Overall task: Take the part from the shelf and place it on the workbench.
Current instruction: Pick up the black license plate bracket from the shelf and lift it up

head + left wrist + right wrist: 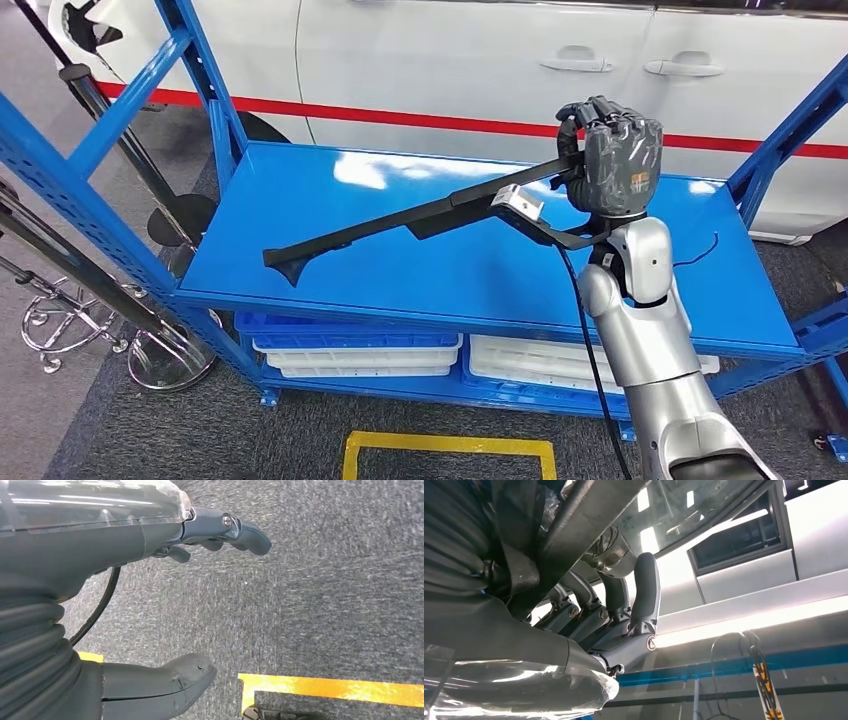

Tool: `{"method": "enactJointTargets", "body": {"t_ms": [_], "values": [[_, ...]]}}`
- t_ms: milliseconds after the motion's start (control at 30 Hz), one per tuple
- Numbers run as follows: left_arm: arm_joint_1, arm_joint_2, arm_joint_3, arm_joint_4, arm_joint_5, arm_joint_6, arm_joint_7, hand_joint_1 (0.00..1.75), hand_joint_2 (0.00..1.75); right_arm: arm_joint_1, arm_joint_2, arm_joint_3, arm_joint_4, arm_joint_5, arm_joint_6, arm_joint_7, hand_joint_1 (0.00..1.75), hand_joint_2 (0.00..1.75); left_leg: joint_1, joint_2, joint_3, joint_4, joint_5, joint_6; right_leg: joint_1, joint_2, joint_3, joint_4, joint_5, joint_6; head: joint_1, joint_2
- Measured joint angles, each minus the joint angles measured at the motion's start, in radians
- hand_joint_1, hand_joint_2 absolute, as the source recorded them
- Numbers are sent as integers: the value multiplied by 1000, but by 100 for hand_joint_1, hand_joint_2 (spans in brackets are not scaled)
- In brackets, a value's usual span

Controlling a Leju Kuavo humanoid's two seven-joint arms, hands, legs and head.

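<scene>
A: The shelf (300, 215) is looking like glossy blue painted metal, throwing back glare, and the part (400, 220) is showing matt black.

B: The right hand (620, 160) is looking like dull grey plastic, its arm (650, 340) smooth silver. The carpet (325, 580) is looking rough and grey.

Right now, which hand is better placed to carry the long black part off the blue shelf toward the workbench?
Right. The right hand already grips the long black part at one end, above the blue shelf. The left hand hangs over grey carpet, holding nothing.
</scene>
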Motion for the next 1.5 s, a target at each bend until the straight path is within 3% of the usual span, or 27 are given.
{"method": "enactJointTargets", "body": {"t_ms": [33,67,133,200,300,367,433,500,533,633,700,800,867,933,967,1000,1033,1100,1167,1200,1300,1367,1433,1467,1500], "values": [[0,0,2,0,1,2,0,0,175,-3,-4,0,-3,-2,2,0,175,175,1,-1,0,5,-2,-3,-4,0,7,-29,33,3,0,0],[0,0,3,0,3,4,-1,0,175,-10,-8,0,-7,-5,4,1,175,175,3,-3,-2,12,-6,-9,-9,-1,30,-90,78,6,0,0],[-1,1,6,0,7,8,-2,0,175,-32,-17,0,-16,-16,14,2,175,175,3,-5,-11,29,-13,-25,-11,1,72,-201,134,8,0,0],[-3,2,11,0,11,12,-3,0,175,-55,-27,0,-24,-28,27,7,175,175,0,-6,-23,39,-12,-40,-6,4,74,-230,140,2,0,0],[1,4,14,0,13,15,-5,0,175,-80,-39,-1,-36,-36,38,13,175,175,2,-5,-35,45,-14,-58,-4,3,60,-230,152,-20,-1,0],[1,6,14,0,15,15,-5,0,175,-94,-43,-1,-42,-39,43,14,175,175,4,-1,-61,111,-69,-64,-7,0,52,-234,164,-38,-1,0],[1,7,15,0,19,16,-6,0,175,-102,-45,-1,-47,-40,47,14,175,175,5,1,-106,243,-151,-68,-2,-3,40,-234,173,-48,-1,0],[1,8,16,0,21,16,-7,0,175,-103,-48,-1,-49,-41,48,16,175,175,5,1,-121,319,-182,-67,4,-5,26,-231,182,-51,-1,0],[2,8,17,0,22,16,-7,0,175,-103,-50,-1,-51,-41,47,16,175,175,5,1,-101,302,-171,-65,5,-6,20,-229,186,-50,-1,0],[-1,11,19,0,23,16,-9,0,175,-106,-57,-1,-62,-41,47,16,175,175,2,0,18,111,-110,-52,8,-6,3,-219,196,-41,-1,0],[-3,12,19,0,24,16,-10,0,175,-109,-61,0,-68,-41,47,17,175,175,-3,-1,51,47,-99,-44,10,-6,-2,-218,205,-29,-1,0],[-3,12,20,0,27,16,-11,0,175,-111,-65,0,-72,-44,46,19,175,175,-4,-1,44,40,-77,-26,8,-4,-7,-223,214,-9,0,0],[-4,12,21,0,28,16,-12,0,175,-112,-71,0,-73,-45,46,19,175,175,-2,2,30,32,-56,-11,5,-3,-26,-175,162,0,0,0],[-5,13,21,0,28,16,-13,0,175,-111,-75,0,-74,-46,46,19,175,175,-5,3,8,32,-39,-2,4,-3,-66,-53,72,6,0,0],[-5,14,21,0,28,16,-13,0,175,-110,-75,0,-74,-46,46,19,175,175,-8,3,-3,32,-31,0,4,-3,-82,9,41,8,0,0],[-4,14,21,0,29,16,-14,0,175,-109,-76,0,-74,-46,46,19,175,175,-11,3,-14,33,-24,1,4,-3,-86,46,30,8,0,0],[-4,14,21,0,29,16,-14,0,175,-108,-76,0,-74,-46,46,19,175,175,-14,3,-25,34,-16,1,5,-3,-71,48,38,6,0,0],[-4,14,21,0,29,16,-14,0,175,-109,-76,0,-74,-47,46,19,175,175,-19,2,-40,35,-3,-1,10,-2,16,-60,85,-7,0,0],[-4,12,22,0,30,16,-14,0,175,-113,-76,0,-78,-49,46,20,175,175,-21,1,-50,34,10,-7,19,-2,106,-197,104,-26,0,0],[-4,12,22,0,30,16,-14,0,175,-115,-76,0,-80,-50,46,20,175,175,-19,1,-53,33,17,-12,24,-2,128,-236,105,-34,0,0],[-4,12,23,0,31,16,-15,0,175,-119,-79,-1,-83,-56,47,22,175,175,-15,-1,-57,28,32,-30,29,-6,128,-263,125,-46,0,0],[-2,13,26,0,32,16,-15,0,175,-120,-79,0,-83,-59,49,24,175,175,-15,-1,-73,64,-16,-42,21,-12,117,-279,149,-59,0,0],[-2,15,28,0,32,16,-15,0,175,-121,-80,1,-81,-60,51,26,175,175,-10,0,-106,173,-113,-54,17,-15,94,-283,172,-66,0,0],[-2,15,29,0,32,16,-15,0,175,-120,-80,2,-81,-60,51,27,175,175,-6,0,-121,238,-149,-59,16,-16,79,-281,182,-65,0,0],[-2,16,29,0,32,16,-14,0,175,-119,-80,2,-80,-60,51,28,175,175,-2,0,-128,287,-163,-65,15,-16,64,-278,191,-62,0,0]]}}
